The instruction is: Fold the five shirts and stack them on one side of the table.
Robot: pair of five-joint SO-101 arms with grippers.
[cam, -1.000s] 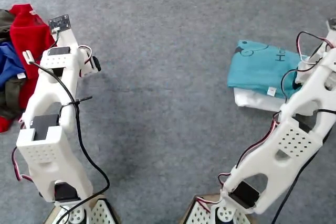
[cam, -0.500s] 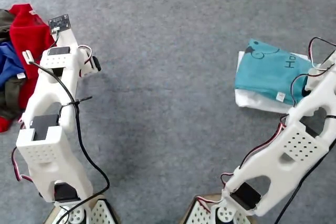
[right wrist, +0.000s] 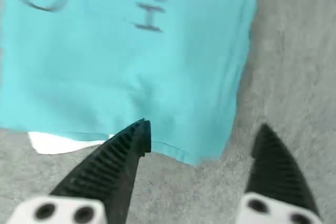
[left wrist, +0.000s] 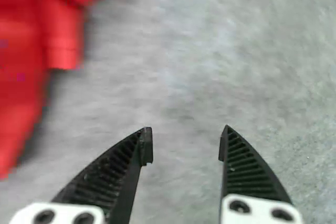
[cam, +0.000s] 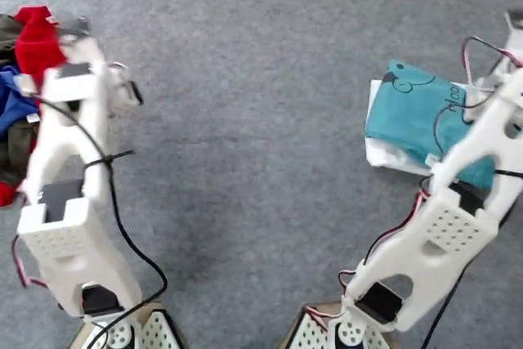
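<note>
Teal shirt (cam: 409, 112), folded square, atop white shirt (cam: 384, 155); ridged black left fingers (left wrist: 118, 174) and right fingers (right wrist: 110, 166) spread wide, empty

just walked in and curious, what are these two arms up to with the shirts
Two arms are partway through folding shirts on a grey table. A folded teal shirt lies on a white shirt, with the right gripper open and empty over its edge. The left gripper, also open and empty, is over the table beside a red shirt in the unfolded pile.
</note>
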